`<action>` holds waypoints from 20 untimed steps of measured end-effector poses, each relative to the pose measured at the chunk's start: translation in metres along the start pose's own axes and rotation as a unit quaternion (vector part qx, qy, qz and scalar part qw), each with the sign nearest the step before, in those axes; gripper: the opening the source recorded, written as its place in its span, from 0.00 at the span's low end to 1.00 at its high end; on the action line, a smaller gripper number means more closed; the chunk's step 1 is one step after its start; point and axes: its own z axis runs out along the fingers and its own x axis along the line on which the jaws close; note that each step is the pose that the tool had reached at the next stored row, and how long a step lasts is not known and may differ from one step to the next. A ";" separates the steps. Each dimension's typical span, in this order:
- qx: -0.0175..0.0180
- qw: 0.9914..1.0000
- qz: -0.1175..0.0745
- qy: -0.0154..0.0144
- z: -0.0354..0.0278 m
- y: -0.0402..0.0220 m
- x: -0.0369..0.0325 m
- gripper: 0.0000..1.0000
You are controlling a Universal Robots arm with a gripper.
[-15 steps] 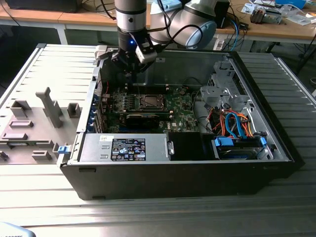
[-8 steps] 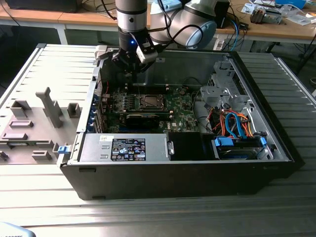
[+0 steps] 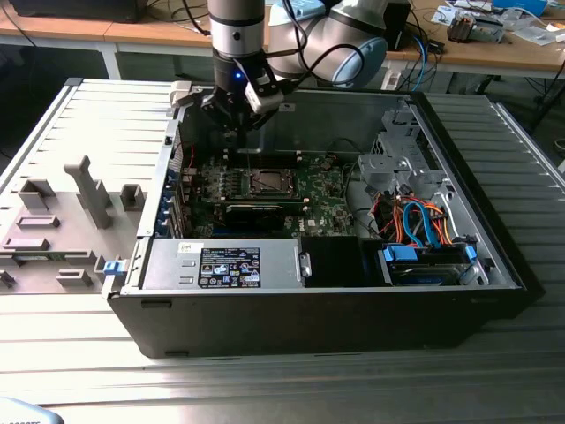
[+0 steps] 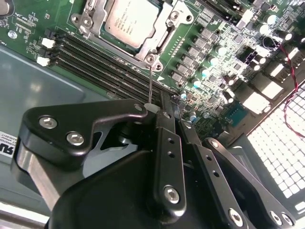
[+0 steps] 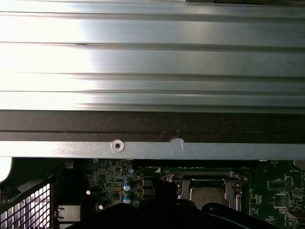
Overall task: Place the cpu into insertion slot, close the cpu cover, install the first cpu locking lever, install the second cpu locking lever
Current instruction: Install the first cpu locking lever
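Jaws (image 4: 159, 112) closed together, empty, hanging just above the locking lever (image 4: 150, 83) beside the seated cpu (image 4: 131, 21).

The exterior view looks down from in front at the whole open computer case (image 3: 327, 221) on the bench (image 3: 79, 115). The second wrist view sits close above the motherboard (image 4: 214, 52), looking past the gripper (image 4: 159, 112). The first wrist view faces the case wall (image 5: 152, 150). Both wrist views share the cpu socket (image 5: 207, 188).
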 end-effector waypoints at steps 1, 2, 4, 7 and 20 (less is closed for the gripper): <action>0.000 1.000 0.000 0.000 0.0000 0.0000 -0.0003 0.11; 0.000 1.000 0.000 0.000 0.0000 0.0000 -0.0005 0.11; 0.000 1.000 0.000 0.000 0.0000 0.0000 -0.0009 0.11; 0.000 1.000 0.000 0.000 0.0001 0.0000 -0.0018 0.11; 0.000 1.000 0.000 0.000 0.0002 -0.0001 -0.0073 0.11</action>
